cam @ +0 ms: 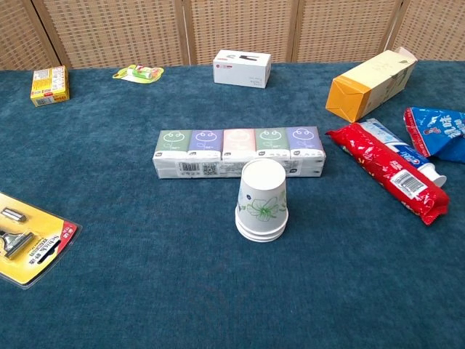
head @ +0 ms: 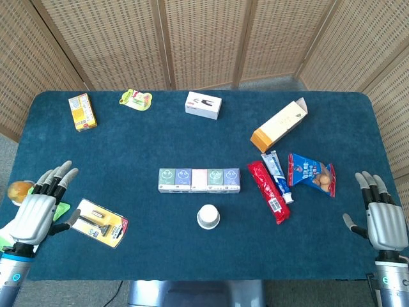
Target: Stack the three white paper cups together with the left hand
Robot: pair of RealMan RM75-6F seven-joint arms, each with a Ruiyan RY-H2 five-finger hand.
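Evenly and brightly lit from above in both views, soft and diffuse. Only faint, short shadows: a thin one hugging the base of the stacked paper cups, another along the front of the tissue pack. Mild glare on the red wrapper at the right of the chest view. Sharp throughout, no motion blur. Slight bowing of the counter edges in the head view.

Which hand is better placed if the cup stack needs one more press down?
Left, though only slightly. The left hand hovers open at the table's left edge, the right hand open at the right edge. The stacked white paper cups stand in front of the tissue pack, nearer the left hand, which the task also names.
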